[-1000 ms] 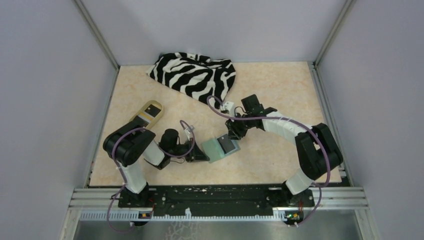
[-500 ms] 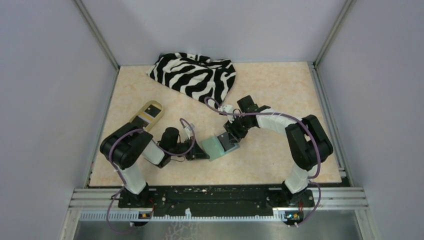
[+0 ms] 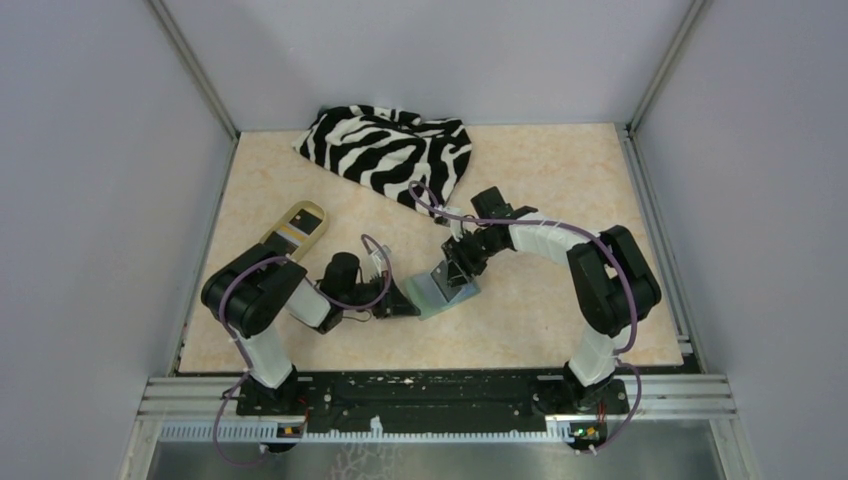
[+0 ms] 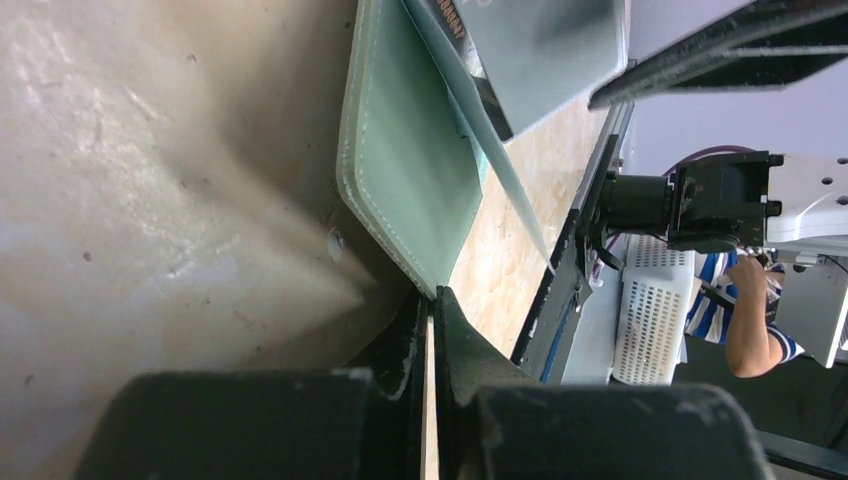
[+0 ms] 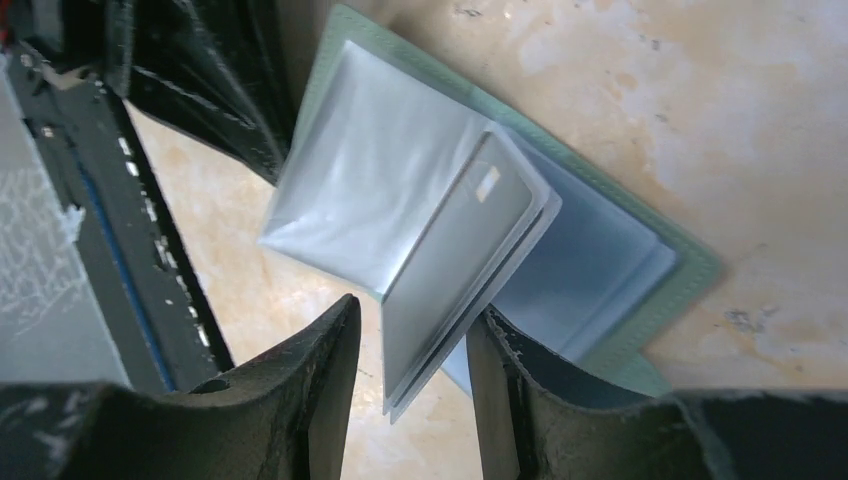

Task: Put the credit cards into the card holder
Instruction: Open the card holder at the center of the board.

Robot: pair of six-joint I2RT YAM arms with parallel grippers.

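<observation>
The card holder (image 5: 620, 250) lies open and flat on the table (image 3: 560, 160), its sage-green cover down and its pale blue lining and clear pocket leaves up. One leaf stands up from the middle of the holder, and a grey card (image 5: 450, 260) with a small pale mark lies along it. The card seems to be inside or against this clear pocket, but I cannot tell how deep it sits. The right gripper (image 5: 415, 315) is directly over the holder with one finger on each side of the card's free end. Its fingers are apart, and a gap shows between one finger and the card, so it seems to guide the card more than to clamp it. The left gripper (image 4: 432, 300) is at the near-left edge of the holder, with its fingers pressed together on the corner of the green cover, which I judge keeps the holder from sliding. Further to the left of the holder and well apart from it is a tan oval dish (image 3: 312, 210), and a dark card (image 3: 292, 234) rests in it. Beyond the holder, toward the back wall, lies a zebra cloth (image 3: 390, 150). I judge the task is partly done: one card is at its pocket and perhaps needs a last push, and at least the card in the dish is not yet moved.
</observation>
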